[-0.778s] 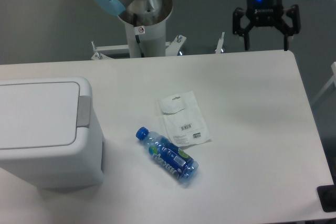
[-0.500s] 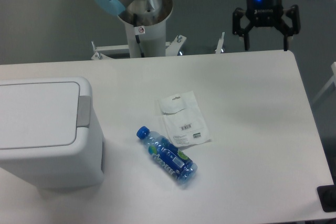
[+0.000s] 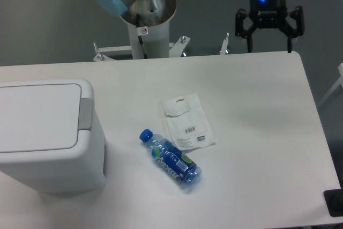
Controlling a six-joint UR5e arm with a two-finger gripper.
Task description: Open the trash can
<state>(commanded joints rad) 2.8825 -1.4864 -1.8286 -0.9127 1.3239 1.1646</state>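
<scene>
Spread wide, the tool [image 3: 269,36] is seen at about 1 o'clock in the view, past the far edge of the surface [image 3: 257,111], with its two dark fingers [image 3: 238,26] pointing down, nothing held between them and a blue light lit on its body.

At 9 o'clock the trash can [image 3: 51,135] is found, standing on the surface at its left edge and partly cut off by the frame. Its flat lid [image 3: 37,116] is seen lying closed, so what is inside cannot be told. A grey push strip [image 3: 86,113] is set along the lid's 3 o'clock side, facing the middle of the surface.

From the can toward 4 o'clock, a small bottle [image 3: 171,160] with a blue cap and blue label is seen lying on its side, the cap turned toward 10 o'clock; it appears to be clear, but whether anything is in it cannot be told. Just beyond it, toward 12 o'clock, a flat white packet [image 3: 186,120] with a barcode is laid on the surface; the two are close, though whether they touch cannot be told. Both are apart from the can, on the 6 o'clock side of the line between the push strip and the tool.

At 11 o'clock, behind the surface, the arm's base column [image 3: 147,17] with a light blue cap is seen on its stand.
</scene>
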